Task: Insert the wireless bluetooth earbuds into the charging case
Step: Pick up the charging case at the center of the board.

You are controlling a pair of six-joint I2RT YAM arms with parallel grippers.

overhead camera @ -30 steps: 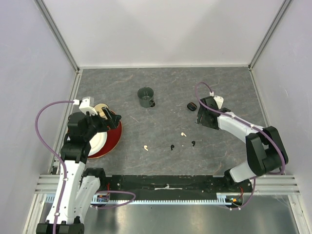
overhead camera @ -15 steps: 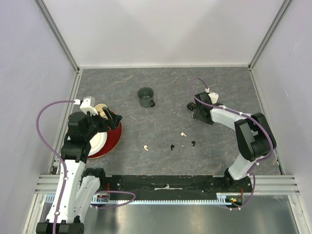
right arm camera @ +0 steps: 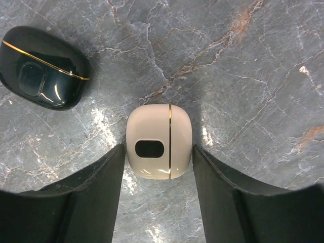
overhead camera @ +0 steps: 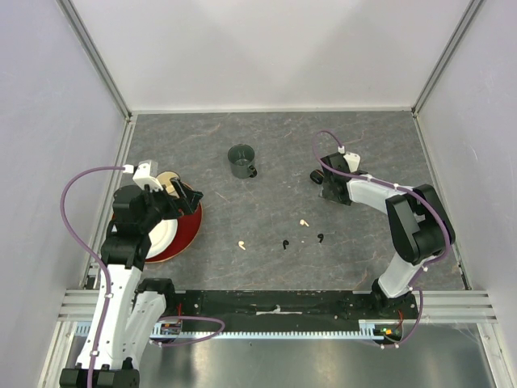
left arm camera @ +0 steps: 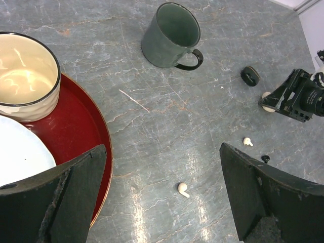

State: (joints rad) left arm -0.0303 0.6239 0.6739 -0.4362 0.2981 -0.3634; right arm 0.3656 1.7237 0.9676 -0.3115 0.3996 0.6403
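right gripper (right arm camera: 158, 152) half open, straddling the cream charging case (right arm camera: 159, 136) at frame centre with fingers (right arm camera: 96, 192) right at its sides, can't tell if clamped, black case (right arm camera: 43, 67) upper left; left gripper (left arm camera: 162, 152) wide open, empty; four earbuds (overhead camera: 303, 221) loose on the table (overhead camera: 388, 137), just below centre of the top view.

Wide gap between mug (overhead camera: 241, 161) and black case (overhead camera: 317, 175); red tray (overhead camera: 191, 229) at left.
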